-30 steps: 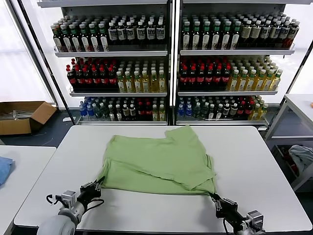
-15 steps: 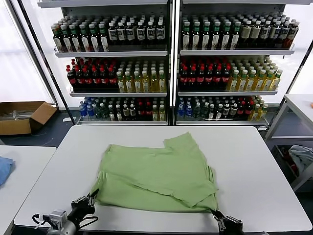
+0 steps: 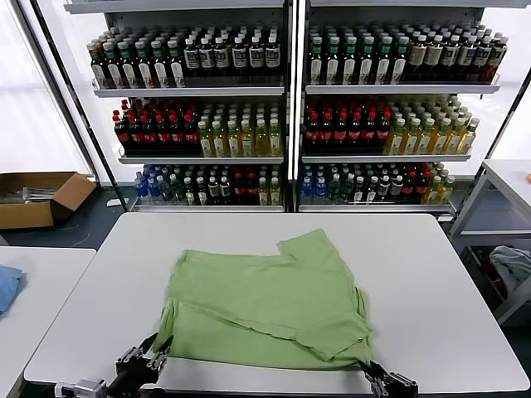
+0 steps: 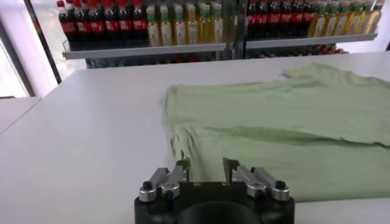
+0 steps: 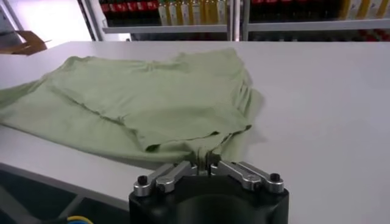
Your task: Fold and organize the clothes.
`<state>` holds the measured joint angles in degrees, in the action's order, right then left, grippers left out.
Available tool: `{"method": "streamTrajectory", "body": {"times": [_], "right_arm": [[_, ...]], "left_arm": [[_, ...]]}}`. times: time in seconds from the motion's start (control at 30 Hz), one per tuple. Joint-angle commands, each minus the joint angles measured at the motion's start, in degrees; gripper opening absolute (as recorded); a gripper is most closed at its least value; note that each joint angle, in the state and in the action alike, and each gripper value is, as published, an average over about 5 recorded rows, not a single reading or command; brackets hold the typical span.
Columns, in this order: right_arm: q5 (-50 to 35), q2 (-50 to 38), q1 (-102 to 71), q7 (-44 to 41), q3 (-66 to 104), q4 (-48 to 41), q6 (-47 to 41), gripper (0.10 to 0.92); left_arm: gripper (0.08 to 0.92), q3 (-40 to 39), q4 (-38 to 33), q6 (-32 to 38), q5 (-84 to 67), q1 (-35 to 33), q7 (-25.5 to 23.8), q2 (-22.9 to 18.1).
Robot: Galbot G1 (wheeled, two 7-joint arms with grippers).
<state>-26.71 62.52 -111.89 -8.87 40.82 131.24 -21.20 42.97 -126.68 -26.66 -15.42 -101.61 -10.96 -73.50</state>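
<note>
Both arms cut off at the head view's bottom edge. Shirt lies folded on the counter, hem along the near edge, logo hidden. Left gripper at the near-left corner, fingers apart, holding nothing. Right gripper at the near-right corner, fingers nearly together with hem fabric between them. Bare counter on both sides and behind.

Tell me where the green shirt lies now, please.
In the head view the green shirt lies folded on the white table, near the front edge, with the left hand and the right hand at its two front corners.
</note>
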Motion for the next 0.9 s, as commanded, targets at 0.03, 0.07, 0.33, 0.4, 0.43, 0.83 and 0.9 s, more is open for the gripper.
{"method": "streamTrajectory", "body": {"times": [0.03,0.07,0.33,0.4,0.43,0.83,0.9], "right_arm": [[-6.1,-1.5,1.2,-0.2,6.3,0.2,-0.7,0.405],[-6.9,-2.2,2.1,-0.3,7.3,-0.2,-0.8,0.431],[-12.4,-9.6,18.2,-0.6,7.8,-5.6,-3.2,0.665],[-12.8,-10.4,22.0,-1.3,6.3,-6.6,-4.5,0.717],[-13.0,-10.7,23.6,-2.1,5.7,-6.9,-5.2,0.749],[-13.4,-12.8,37.5,-3.0,-3.6,-13.5,-8.2,0.823],[-13.3,-12.9,43.9,-3.2,-8.6,-18.6,-8.8,0.823]], "left_arm": [[0.533,2.7,-2.2,-0.3,-1.6,-1.0,0.1,0.6],[0.559,3.1,-2.0,-0.5,-2.1,-0.5,0.2,1.1],[0.782,5.0,1.6,-1.1,-6.5,7.2,0.2,9.2],[0.811,5.3,3.4,-1.3,-7.6,9.2,0.2,11.7],[0.817,5.4,4.2,-1.3,-8.1,10.1,0.1,13.0],[0.823,-3.4,15.9,-1.6,-11.7,24.1,-0.6,21.3],[0.823,-7.0,19.4,-1.7,-13.4,29.0,-0.8,22.4]]}}
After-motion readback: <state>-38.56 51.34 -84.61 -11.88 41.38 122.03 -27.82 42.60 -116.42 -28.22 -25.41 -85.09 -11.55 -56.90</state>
